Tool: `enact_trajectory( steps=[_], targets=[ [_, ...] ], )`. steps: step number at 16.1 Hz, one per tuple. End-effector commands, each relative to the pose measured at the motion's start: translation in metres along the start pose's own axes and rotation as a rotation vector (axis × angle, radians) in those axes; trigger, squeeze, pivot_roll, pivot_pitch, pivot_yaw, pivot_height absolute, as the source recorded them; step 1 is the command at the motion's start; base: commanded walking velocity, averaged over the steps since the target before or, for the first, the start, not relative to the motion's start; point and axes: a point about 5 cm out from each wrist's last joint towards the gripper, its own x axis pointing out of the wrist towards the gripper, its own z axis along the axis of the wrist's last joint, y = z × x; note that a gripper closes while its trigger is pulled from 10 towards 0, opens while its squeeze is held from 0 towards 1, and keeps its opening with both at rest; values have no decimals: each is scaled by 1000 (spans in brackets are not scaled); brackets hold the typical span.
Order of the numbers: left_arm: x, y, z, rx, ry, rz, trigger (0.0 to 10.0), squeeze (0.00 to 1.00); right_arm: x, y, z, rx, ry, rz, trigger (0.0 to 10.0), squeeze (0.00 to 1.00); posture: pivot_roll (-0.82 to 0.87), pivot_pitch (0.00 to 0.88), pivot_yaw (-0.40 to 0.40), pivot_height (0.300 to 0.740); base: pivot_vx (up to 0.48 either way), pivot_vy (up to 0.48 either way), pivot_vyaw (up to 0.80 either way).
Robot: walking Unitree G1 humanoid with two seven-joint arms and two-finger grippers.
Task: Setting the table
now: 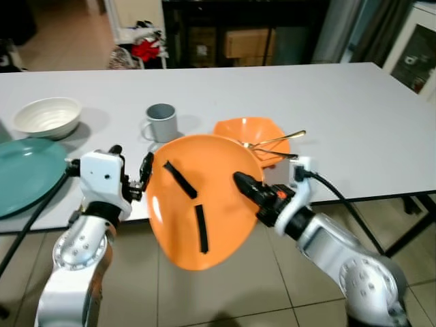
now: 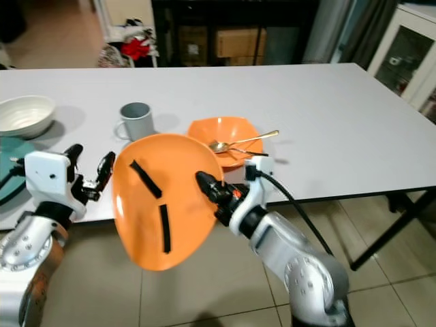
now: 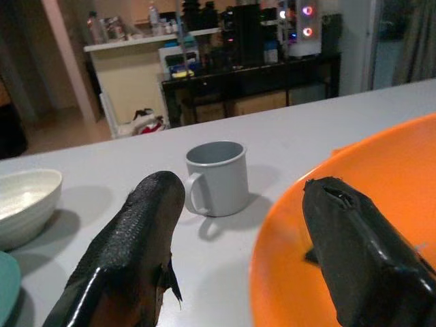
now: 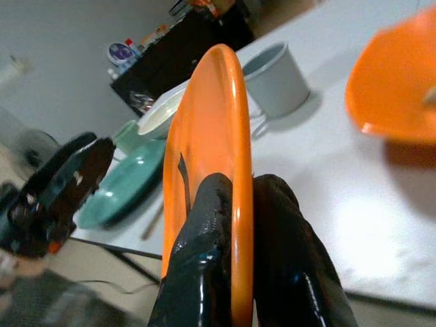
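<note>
In front of the table's (image 1: 354,109) near edge, the right pincer (image 1: 243,183) grips an orange plate (image 1: 197,204) by its right rim, one finger on each face, as the right wrist view (image 4: 235,225) shows edge-on. The plate is held off the table, tilted nearly upright with its hollow face toward the head camera, and two black strips (image 1: 179,178) mark that face. The left pincer (image 1: 129,174) is just beside the plate's left rim with its fingers spread apart; in the left wrist view one finger (image 3: 364,252) lies over the plate's edge and the other (image 3: 133,252) stands clear of it, so it holds nothing.

On the table just beyond the plate sits an orange bowl (image 1: 248,133) with a gold spoon (image 1: 276,141) resting across it, handle pointing right. A grey mug (image 1: 161,122) stands to the left of the bowl, handle toward the left. Farther left is a white bowl (image 1: 46,117), and nearer, at the left edge, a teal plate (image 1: 27,170). Past the table's far side stand dark shelves (image 1: 238,34) with boxes.
</note>
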Motion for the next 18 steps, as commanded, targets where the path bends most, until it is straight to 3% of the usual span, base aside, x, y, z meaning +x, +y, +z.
enact_trajectory(
  steps=[1,4,7,9,12,15,17,18],
  targets=[
    [1,-1,4,7,-1,-38,10000,0,2,0,5,57,-8,12,10000,0,-4,0,14,740,0,0,0],
    [-4,-2,4,31,29,-161,10000,0,15,-19,-7,291,69,-86,10000,0,1,0,9,740,0,0,0],
    [-18,-1,-1,59,105,-297,10000,0,18,-31,-14,482,77,-118,10000,0,8,0,-1,740,0,0,0],
    [-37,-3,-12,9,210,-411,10000,0,18,-36,-16,540,92,-126,10000,0,11,0,-2,740,0,0,0],
    [-49,-10,-19,-21,283,-493,10000,0,20,-42,-15,660,72,-134,10000,0,15,0,-3,740,0,0,0],
    [-46,-9,-16,-23,268,-474,10000,0,21,-40,-12,659,82,-116,10000,0,15,0,-1,740,0,0,0],
    [-42,-4,-11,-27,253,-456,10000,0,21,-18,-1,595,97,35,10000,0,14,0,4,740,0,0,0],
    [-42,-4,-11,-27,254,-456,10000,0,21,-16,-1,590,106,51,10000,0,13,0,5,740,0,0,0]
  ],
)
